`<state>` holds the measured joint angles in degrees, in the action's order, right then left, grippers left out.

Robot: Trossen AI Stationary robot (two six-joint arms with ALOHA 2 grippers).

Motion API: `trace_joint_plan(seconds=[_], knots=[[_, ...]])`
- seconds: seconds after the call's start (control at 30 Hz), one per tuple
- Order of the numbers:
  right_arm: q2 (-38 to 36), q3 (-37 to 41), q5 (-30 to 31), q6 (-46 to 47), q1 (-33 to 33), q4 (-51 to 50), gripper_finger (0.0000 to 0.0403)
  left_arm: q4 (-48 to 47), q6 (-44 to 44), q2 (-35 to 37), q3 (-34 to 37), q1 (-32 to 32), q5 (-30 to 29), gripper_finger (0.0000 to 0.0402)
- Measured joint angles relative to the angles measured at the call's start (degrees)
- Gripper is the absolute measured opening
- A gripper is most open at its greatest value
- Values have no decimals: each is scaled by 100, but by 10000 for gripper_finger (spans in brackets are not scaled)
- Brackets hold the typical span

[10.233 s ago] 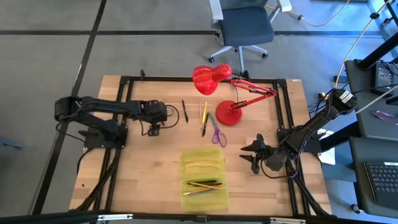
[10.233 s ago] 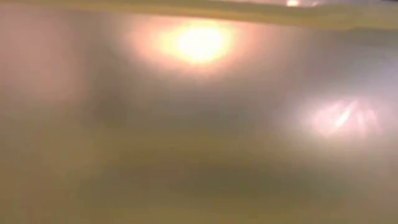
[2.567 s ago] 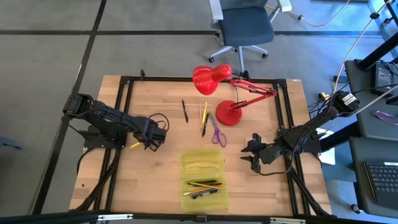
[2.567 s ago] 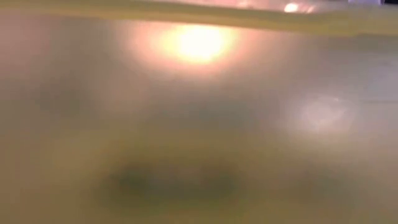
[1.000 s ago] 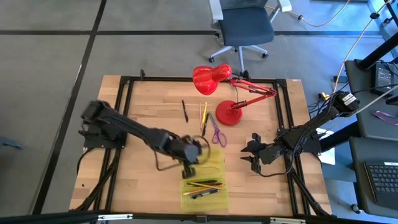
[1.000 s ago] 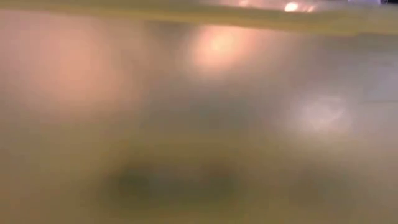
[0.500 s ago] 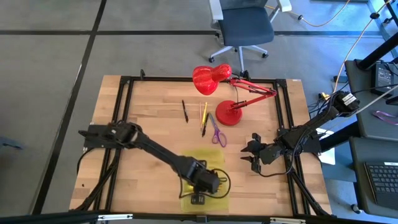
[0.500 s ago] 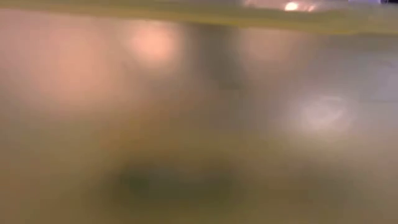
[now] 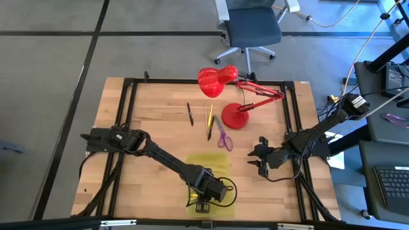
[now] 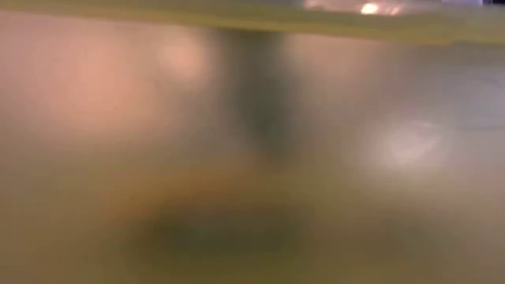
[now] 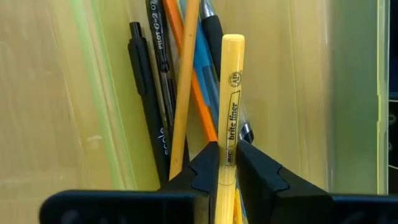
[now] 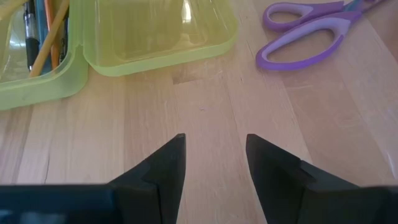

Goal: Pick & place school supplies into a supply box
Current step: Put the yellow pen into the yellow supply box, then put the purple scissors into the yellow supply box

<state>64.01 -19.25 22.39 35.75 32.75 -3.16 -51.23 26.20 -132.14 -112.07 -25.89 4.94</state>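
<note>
The yellow-green supply box (image 9: 208, 165) lies open near the table's front edge, and its near half (image 11: 74, 93) holds a black pen (image 11: 149, 106), an orange pencil (image 11: 186, 81) and other pens. My left gripper (image 9: 203, 206) is over that near half, shut on a yellow highlighter (image 11: 231, 93). Purple scissors (image 9: 222, 135), a black pen (image 9: 190, 114) and yellow pencils (image 9: 209, 121) lie flat on the table beyond the box. My right gripper (image 9: 259, 156) waits open to the right of the box, nothing between its fingers (image 12: 168, 168). My left gripper pinches the highlighter's barrel (image 11: 227, 155) between its two fingers, coming from above and pointing down into the box's near half. The fingers lie across the barrel. The highlighter runs alongside the pens below it; whether it rests on them I cannot tell.
A red desk lamp (image 9: 223, 80) stands at the table's far middle, its base (image 9: 235, 118) next to the scissors. A black frame (image 9: 128, 128) runs around the tabletop. An office chair stands beyond the far edge. The low view shows only a yellowish blur.
My left gripper has carried the yellow highlighter from the table's left side toward the table's near edge, and now stands over the box's near half among the pens. My right gripper has kept still.
</note>
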Motion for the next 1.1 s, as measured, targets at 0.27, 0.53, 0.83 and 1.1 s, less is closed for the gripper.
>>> trace_joint_plan(seconds=[0.27, 0.53, 0.83, 1.1], knots=[[0, 0, 0, 2, -2, 0, 172, 0, -40, 0, 0, 13, -10, 56], [0, 2, 0, 7, -2, 34, 172, -28, -180, 60, 4, 15, -44, 89], [-2, 2, 0, -9, 0, 866, 172, -390, -619, 1184, 216, 67, -2191, 102], [-2, 2, 40, -26, -2, 900, 172, 771, -756, 2490, 1909, 443, -2420, 107]])
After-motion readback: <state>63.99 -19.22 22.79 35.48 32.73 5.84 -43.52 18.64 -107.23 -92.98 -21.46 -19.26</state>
